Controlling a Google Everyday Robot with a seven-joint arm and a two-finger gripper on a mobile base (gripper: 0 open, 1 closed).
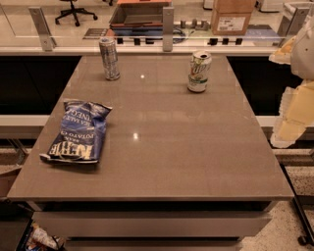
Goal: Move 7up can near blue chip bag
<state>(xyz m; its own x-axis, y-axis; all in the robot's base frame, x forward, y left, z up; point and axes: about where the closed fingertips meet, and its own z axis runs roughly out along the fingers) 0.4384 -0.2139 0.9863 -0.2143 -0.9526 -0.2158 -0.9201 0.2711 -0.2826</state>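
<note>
The 7up can [198,71], short and white with green markings, stands upright on the far right part of the grey table [196,157]. The blue chip bag [75,131] lies flat near the table's left edge, at the front left. My gripper [290,115] hangs at the right edge of the view, beyond the table's right side. It is well to the right of the can and touches nothing.
A taller slim silver-grey can [109,59] stands at the far left of the table. Behind the table runs a glass partition with metal posts [168,29]. A cardboard box [230,17] and an office chair [73,11] stand beyond it.
</note>
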